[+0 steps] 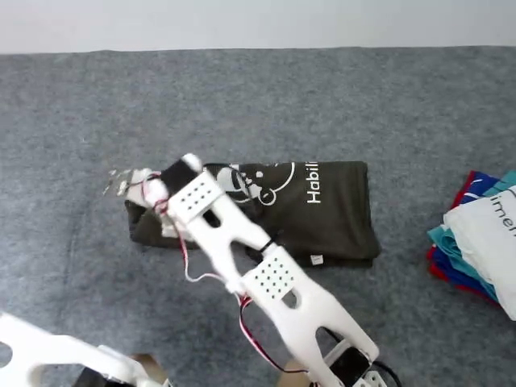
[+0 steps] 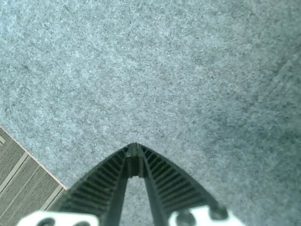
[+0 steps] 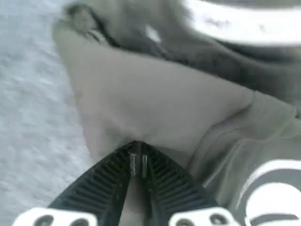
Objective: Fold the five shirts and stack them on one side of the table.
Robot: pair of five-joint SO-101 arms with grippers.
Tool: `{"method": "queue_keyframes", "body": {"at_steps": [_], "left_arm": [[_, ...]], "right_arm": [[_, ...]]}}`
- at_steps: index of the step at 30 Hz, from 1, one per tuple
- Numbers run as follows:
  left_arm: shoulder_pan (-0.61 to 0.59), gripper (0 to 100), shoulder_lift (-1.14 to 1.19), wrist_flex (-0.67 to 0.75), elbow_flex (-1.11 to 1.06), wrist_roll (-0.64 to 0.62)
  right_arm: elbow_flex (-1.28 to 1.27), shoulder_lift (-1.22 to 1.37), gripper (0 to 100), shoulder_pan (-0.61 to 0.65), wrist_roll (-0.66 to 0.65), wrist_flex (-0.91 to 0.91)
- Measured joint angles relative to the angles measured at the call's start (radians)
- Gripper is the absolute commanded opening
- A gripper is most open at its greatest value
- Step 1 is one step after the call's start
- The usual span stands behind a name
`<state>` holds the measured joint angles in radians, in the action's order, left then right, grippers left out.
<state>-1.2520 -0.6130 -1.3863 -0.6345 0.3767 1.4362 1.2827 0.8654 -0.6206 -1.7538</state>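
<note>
High view: fixed overhead and well back, looking down on the whole grey table (image 1: 387, 89).
Left wrist view: close above bare table by an edge, facing down.
Right wrist view: very close over the olive shirt (image 3: 155, 103).
Shared: the high and right wrist views both show the olive shirt.

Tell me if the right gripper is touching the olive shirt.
Touching. In the right wrist view the right gripper is shut on a fold of the shirt.

We count one dark green shirt (image 1: 339, 210) lying by itself. We count one pile of folded shirts (image 1: 484, 234), and we can see four colours in it. We count two white arms, the right arm (image 1: 274, 278) and the left arm (image 1: 48, 351).
</note>
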Motion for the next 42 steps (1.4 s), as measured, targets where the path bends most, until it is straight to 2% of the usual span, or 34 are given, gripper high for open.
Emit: {"method": "queue_keyframes", "body": {"at_steps": [6, 11, 22, 29, 42], "left_arm": [[0.000, 0, 0.000, 0.000, 0.000, 0.000], [0.000, 0, 0.000, 0.000, 0.000, 0.000], [0.000, 0, 0.000, 0.000, 0.000, 0.000], [0.000, 0, 0.000, 0.000, 0.000, 0.000], [0.000, 0, 0.000, 0.000, 0.000, 0.000]], "right_arm": [[0.000, -0.011, 1.0, 0.066, 0.040, 0.000], [0.000, -0.015, 1.0, 0.066, 0.043, 0.000], [-0.012, -0.051, 1.0, -0.117, 0.043, 0.000], [-0.187, -0.092, 0.9, -0.189, 0.043, 0.000], [-0.196, -0.199, 0.9, -0.187, 0.046, 0.000]]}}
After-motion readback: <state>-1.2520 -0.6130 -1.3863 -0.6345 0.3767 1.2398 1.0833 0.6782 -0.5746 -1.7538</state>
